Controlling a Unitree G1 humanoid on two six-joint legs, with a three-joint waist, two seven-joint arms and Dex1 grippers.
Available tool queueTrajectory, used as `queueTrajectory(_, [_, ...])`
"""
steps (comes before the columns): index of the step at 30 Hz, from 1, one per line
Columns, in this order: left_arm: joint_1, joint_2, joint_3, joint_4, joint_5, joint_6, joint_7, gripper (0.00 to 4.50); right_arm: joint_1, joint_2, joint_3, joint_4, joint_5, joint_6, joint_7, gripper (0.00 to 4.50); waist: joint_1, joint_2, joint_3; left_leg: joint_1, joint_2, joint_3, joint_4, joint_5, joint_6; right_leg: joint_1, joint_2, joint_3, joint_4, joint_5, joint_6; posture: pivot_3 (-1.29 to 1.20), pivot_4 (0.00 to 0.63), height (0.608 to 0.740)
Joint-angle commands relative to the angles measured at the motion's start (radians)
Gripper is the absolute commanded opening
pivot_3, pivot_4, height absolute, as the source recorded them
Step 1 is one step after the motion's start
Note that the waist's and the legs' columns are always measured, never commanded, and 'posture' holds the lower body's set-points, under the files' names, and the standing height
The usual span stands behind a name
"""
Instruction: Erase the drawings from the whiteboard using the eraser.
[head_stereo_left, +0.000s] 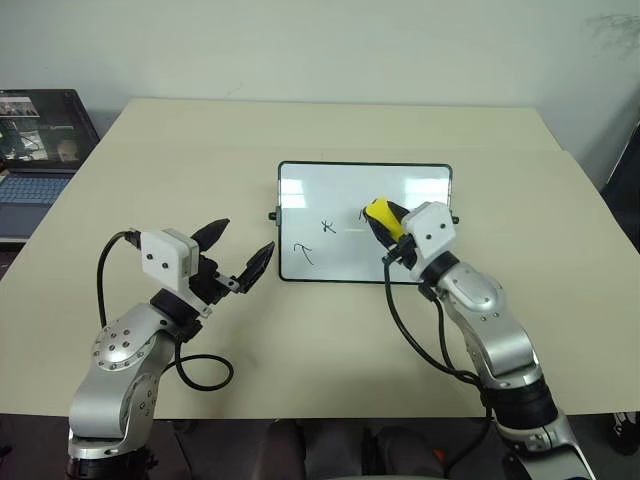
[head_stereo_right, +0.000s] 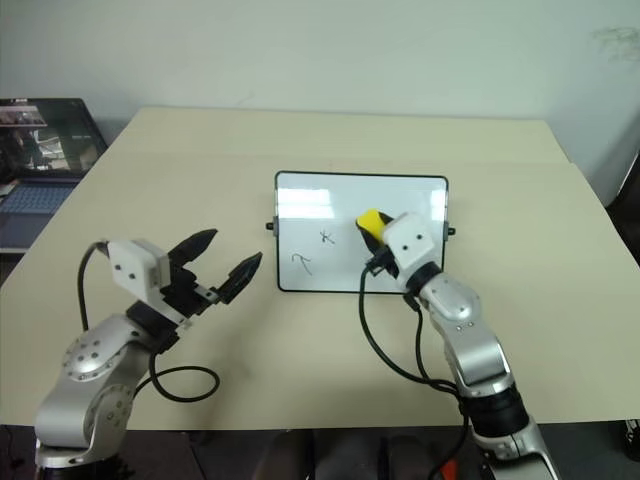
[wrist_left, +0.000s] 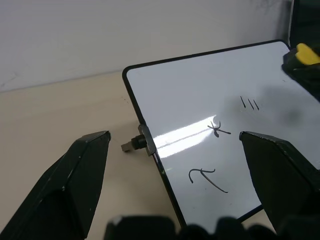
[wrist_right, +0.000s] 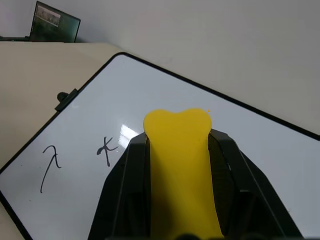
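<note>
The table (head_stereo_left: 330, 120) carried everything, and the whiteboard (head_stereo_left: 400, 180) stood tilted near its middle, long side across the robot's front, so both arms could reach it. A laptop (head_stereo_left: 35, 150) sat off the table at about ten o'clock from the board, clear of the work.

The right arm reached in from five o'clock with the right gripper (head_stereo_left: 385, 222) over the board's middle. Its two black fingers were pressed onto the yellow eraser (wrist_right: 180, 165), pinching the block by its sides so that its free end stuck out ahead of the fingertips; that hold probably left the end free to rub the surface without the fingers scraping it. Whether the eraser touched the board could not be told.

The left gripper (head_stereo_left: 238, 255) hung above the bare table just beside the board's left edge, at about eight o'clock from its centre, fingers spread wide and holding nothing. It was moving, perhaps to stay out of the wiping path, or to steady the frame.

The drawings (wrist_left: 215, 150) were unerased: a hook-like curve at seven o'clock on the board, a star-like cross near the centre-left, and three short strokes close to the eraser, likely the first to go.
</note>
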Motion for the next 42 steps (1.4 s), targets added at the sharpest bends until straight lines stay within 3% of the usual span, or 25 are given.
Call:
queueTrajectory(1, [-0.008,0.024,-0.015,-0.077,-0.033,0.005,-0.041,4.50,-0.068,0.004,0.018,0.058,-0.043,-0.036,0.000,1.20,0.000,0.000,0.000,0.000,0.000,0.000,0.000,0.000,0.000,0.000,0.000,0.000,0.000,0.000,0.000,0.00,0.150,0.740])
queueTrajectory(12, [-0.004,0.065,0.000,-0.099,-0.086,0.051,-0.091,4.50,-0.230,0.020,0.027,0.347,-0.135,-0.126,-0.037,1.20,-0.001,-0.001,0.001,0.000,0.000,0.000,0.000,0.000,0.000,0.000,0.000,0.000,0.000,0.000,0.000,0.00,0.150,0.740])
queueTrajectory(21, [-0.018,0.082,-0.008,-0.097,-0.107,0.067,-0.113,4.50,-0.205,0.024,0.052,0.420,-0.144,-0.085,0.011,1.20,-0.003,-0.001,0.001,0.003,0.001,0.000,0.000,0.000,0.000,0.001,0.000,0.000,0.002,0.000,0.000,0.00,0.150,0.740])
queueTrajectory(34, [-0.043,0.074,-0.017,-0.088,-0.111,0.081,-0.120,4.50,-0.120,0.024,0.105,0.367,-0.166,-0.056,0.055,1.20,-0.003,-0.002,0.000,0.006,0.001,0.000,0.000,0.000,0.000,0.004,0.000,0.000,0.004,0.000,0.000,0.00,0.150,0.740])
queueTrajectory(42, [-0.021,0.071,-0.002,-0.081,-0.109,0.074,-0.115,4.50,-0.197,-0.003,-0.031,0.096,-0.089,0.048,0.060,1.20,0.000,-0.002,0.003,0.001,0.001,0.000,0.000,0.000,0.000,0.000,0.000,0.000,0.002,0.000,0.000,0.00,0.150,0.740])
